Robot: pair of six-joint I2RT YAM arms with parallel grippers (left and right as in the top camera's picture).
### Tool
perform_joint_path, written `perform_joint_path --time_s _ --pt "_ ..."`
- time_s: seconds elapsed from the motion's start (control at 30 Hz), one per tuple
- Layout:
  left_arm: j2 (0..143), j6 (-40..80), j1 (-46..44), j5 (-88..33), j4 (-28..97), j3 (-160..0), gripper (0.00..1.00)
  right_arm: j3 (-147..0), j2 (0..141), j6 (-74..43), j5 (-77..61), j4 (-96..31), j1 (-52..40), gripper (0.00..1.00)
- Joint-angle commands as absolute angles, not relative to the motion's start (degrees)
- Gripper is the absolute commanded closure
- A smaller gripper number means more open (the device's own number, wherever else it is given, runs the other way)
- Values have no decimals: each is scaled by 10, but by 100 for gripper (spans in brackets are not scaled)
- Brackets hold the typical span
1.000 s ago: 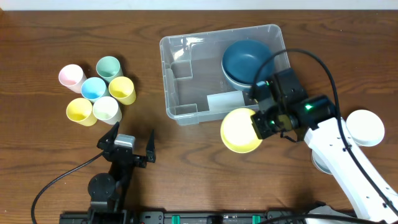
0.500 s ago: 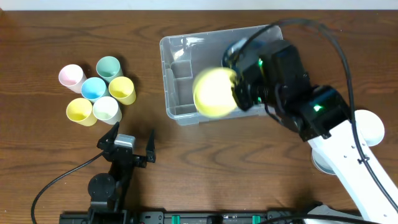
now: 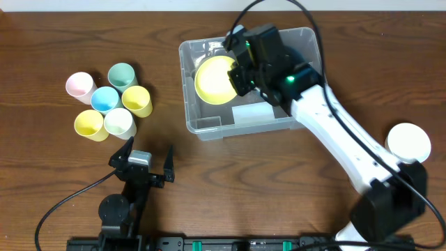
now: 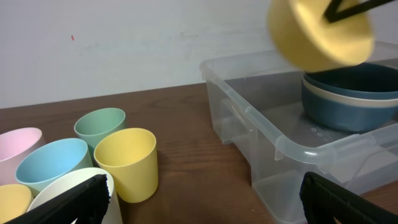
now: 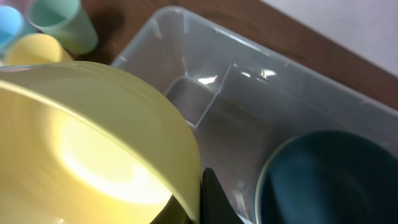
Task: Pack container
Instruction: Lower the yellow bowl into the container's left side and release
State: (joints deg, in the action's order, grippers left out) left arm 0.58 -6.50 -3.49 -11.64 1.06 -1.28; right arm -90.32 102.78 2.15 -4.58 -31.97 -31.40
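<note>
Over container, yellow bowl; inside, stacked dk blue bowls

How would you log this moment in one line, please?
right claw: shut on yellow bowl | bowl: over container | left claw: open, empty

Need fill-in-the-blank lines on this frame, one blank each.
The carried bowl in the right gripper is ___.
The packed bowl in the container is dark ___.
The left gripper is ___.
___ cups stand outside the container.
Missing: yellow, blue, open, six.
</note>
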Motion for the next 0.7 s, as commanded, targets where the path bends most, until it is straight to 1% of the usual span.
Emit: perform_joint_path --time_s 0.0,0.37,0.67 --pt "2 -75 -36 -125 30 -2 2 -939 1053 22 -16 -294 -318 99" --pt "2 -75 -36 -125 30 -2 2 -939 1145 0 20 -210 -292 99" --pt "2 -75 -36 -125 30 -2 2 -939 1181 -6 8 -158 -262 99"
